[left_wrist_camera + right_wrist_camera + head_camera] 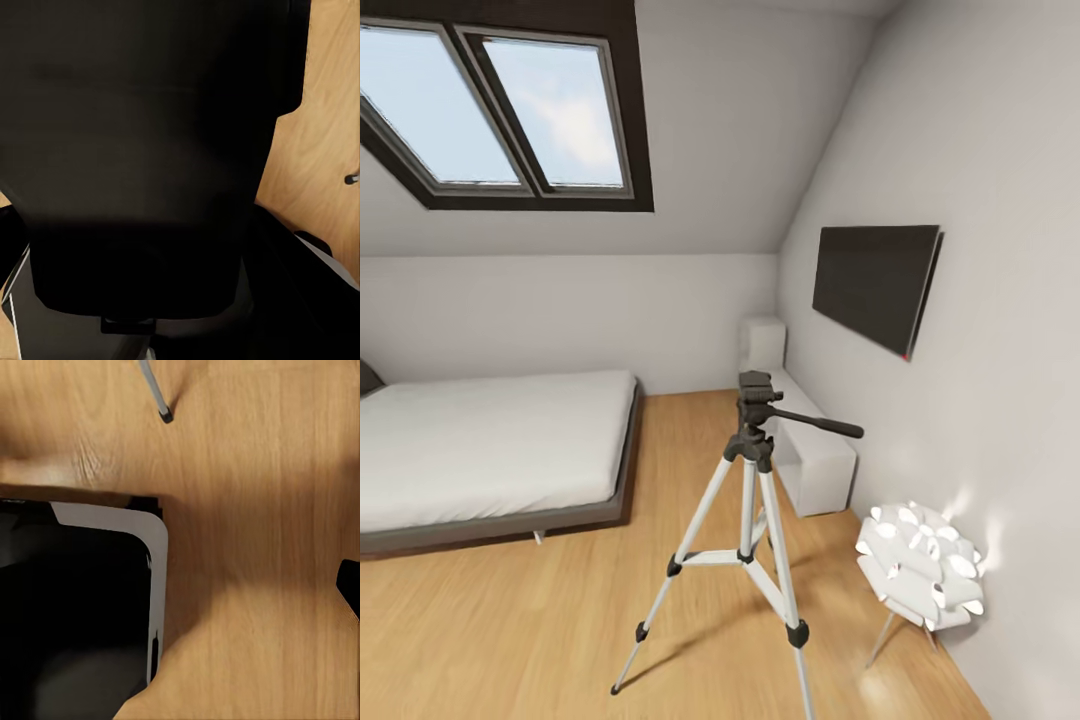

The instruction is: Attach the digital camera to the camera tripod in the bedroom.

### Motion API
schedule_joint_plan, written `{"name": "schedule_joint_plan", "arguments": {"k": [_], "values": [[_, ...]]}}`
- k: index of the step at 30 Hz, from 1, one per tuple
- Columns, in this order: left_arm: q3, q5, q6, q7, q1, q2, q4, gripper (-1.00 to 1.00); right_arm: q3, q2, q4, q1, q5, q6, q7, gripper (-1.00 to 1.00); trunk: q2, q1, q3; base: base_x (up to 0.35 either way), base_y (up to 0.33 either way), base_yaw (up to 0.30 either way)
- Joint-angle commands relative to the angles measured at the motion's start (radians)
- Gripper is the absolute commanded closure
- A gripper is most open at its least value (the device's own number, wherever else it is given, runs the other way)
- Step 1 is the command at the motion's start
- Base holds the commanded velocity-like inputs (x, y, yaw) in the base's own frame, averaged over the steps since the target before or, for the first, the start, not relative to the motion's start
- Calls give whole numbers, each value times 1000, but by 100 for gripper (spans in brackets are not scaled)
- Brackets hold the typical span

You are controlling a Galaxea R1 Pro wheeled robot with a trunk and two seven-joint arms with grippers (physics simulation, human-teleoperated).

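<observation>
The camera tripod (752,500) stands on the wood floor of the bedroom, right of centre in the head view, silver legs spread and its black head (755,392) bare, the pan handle (818,424) pointing right. One tripod foot (165,414) shows in the right wrist view. A large black boxy body, apparently the digital camera (142,150), sits right against the left wrist lens, above the floor, and hides the left fingers. A dark tip (349,585) at the right wrist view's edge may be a finger of my right gripper.
A low grey bed (490,450) with a white mattress lies left of the tripod. A white bench (815,450) runs along the right wall under a dark screen (875,282). A white petal lamp (920,570) stands right of the tripod. My black, white-trimmed base (75,607) is near.
</observation>
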Motion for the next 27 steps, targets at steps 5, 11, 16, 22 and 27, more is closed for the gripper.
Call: {"name": "schedule_joint_plan", "arguments": {"k": [5,11,16,22,27], "values": [[-8,9,1,-4,0,0,0,100,-9,-1,1,-1,9,2,2,-100,-1,0,0,0,0,256],[-8,9,1,-4,0,-1,0,100,-9,-1,1,-1,9,1,2,-100,-1,0,0,0,0,84],[-8,9,1,-4,0,-1,0,100,-9,-5,2,-1,9,0,2,-100,-1,0,0,0,0,7],[-8,9,1,-4,0,-1,0,100,-9,-7,2,-1,9,1,2,-100,-1,0,0,0,0,1],[-8,9,2,-4,0,-1,0,100,-9,-7,2,-1,9,1,2,-100,-1,0,0,0,0,0]]}}
